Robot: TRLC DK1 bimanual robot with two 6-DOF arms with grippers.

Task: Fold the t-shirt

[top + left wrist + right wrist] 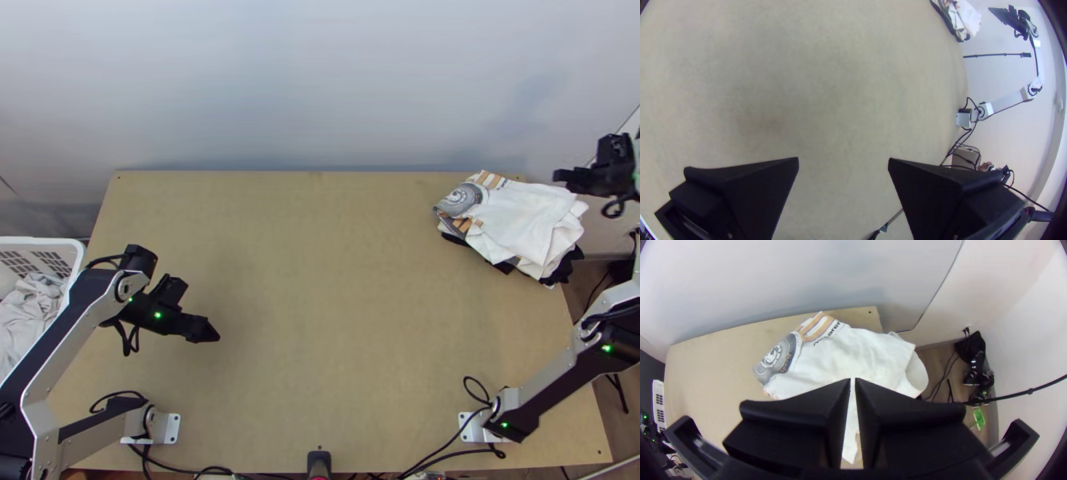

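"T-shirt, white with a printed end (pixel 524 216): where does it lie?"

"Ahead of the right fingers (pixel 818 404), near their tips but ungripped. It's folded into a loose bundle on dark cloth (pixel 566 266); I can't count the layers."

"Why there?"

"Probably stacked as finished work, which leaves the desk (pixel 320 280) before the left fingers (pixel 760 191) for folding."

"Which way does it point?"

"Printed end away from the right fingers, toward the left pair's side. The long axis slants from there to the plain end, by the desk's edge on the right fingers' side."

"And the fingers themselves?"

"Right pair nearly meeting, a thin slit between, off the pile's outer side, likely to avoid disturbing it. Left pair wide apart over the desk, gripping nothing."

"Anything farther out?"

"Behind the left fingers, a white laundry basket (pixel 78 254) with crumpled pale cloth (pixel 36 308) inside. If another shirt is due, I'd send the left pair there."
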